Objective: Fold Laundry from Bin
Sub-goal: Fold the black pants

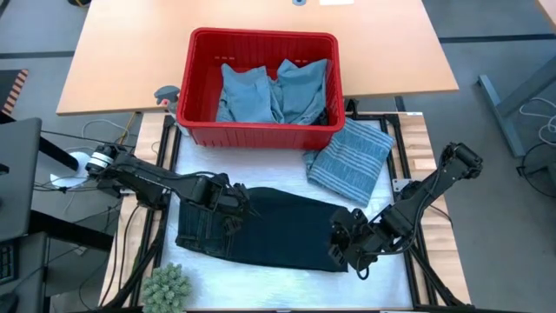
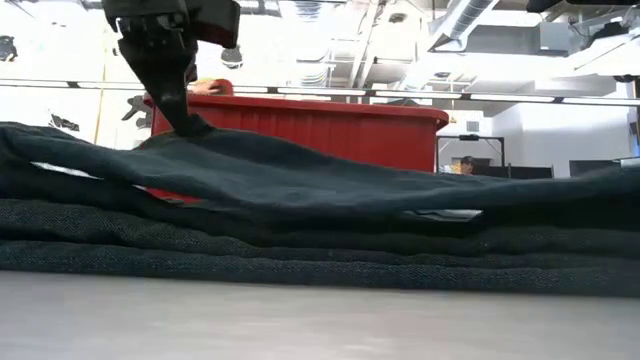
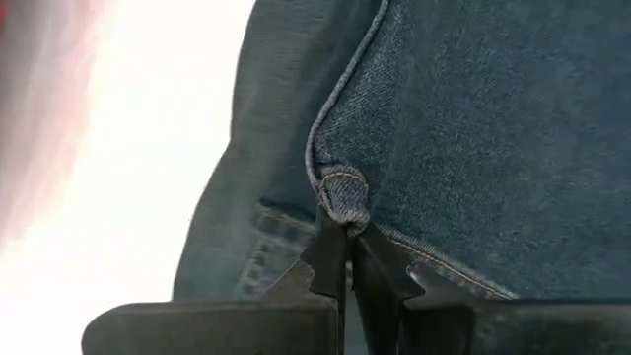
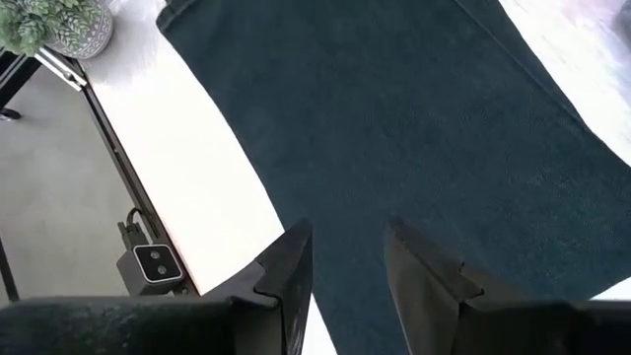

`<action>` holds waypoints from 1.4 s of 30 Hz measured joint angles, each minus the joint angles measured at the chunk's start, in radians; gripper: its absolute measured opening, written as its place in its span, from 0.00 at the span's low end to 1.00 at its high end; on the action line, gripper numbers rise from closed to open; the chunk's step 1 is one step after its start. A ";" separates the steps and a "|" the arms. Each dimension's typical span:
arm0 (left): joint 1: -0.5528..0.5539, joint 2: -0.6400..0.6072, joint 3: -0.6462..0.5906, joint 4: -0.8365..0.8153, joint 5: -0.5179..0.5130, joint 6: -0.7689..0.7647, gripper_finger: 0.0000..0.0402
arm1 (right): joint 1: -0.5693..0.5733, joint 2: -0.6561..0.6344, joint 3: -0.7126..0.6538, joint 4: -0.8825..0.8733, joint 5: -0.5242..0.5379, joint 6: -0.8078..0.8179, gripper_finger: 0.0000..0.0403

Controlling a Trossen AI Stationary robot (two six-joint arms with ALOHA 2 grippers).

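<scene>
Jeans, dark denim, lie folded on the table just in front of the bin, long axis running left to right between both arms. Left gripper is clamped on a fold at the left end. Right gripper hovers over the right end, fingers apart, holding nothing.
</scene>
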 joint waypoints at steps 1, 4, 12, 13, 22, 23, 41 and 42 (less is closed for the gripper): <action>0.000 0.000 0.000 -0.009 -0.004 0.006 0.00 | 0.000 0.000 0.000 0.000 0.000 0.000 0.38; 0.007 0.000 -0.003 -0.065 -0.002 0.025 0.00 | 0.000 0.000 0.000 0.000 0.000 0.000 0.38; 0.008 0.000 -0.004 -0.131 -0.021 0.051 0.00 | -0.002 0.008 -0.003 0.005 -0.002 0.009 0.38; 0.008 0.000 -0.004 -0.130 -0.027 0.050 0.00 | -0.004 0.015 -0.014 0.018 -0.006 0.014 0.37; 0.008 0.001 -0.005 -0.163 -0.041 0.051 0.00 | -0.022 0.208 -0.033 0.010 -0.094 0.043 0.26; 0.008 0.001 -0.005 -0.171 -0.041 0.051 0.00 | -0.022 0.232 -0.033 0.012 -0.107 0.044 0.25; 0.007 0.001 -0.006 -0.179 0.023 0.057 0.00 | -0.021 0.423 -0.032 0.110 -0.269 0.000 0.15; 0.007 0.001 -0.006 -0.180 0.037 0.057 0.00 | -0.021 0.431 -0.032 0.115 -0.271 0.000 0.14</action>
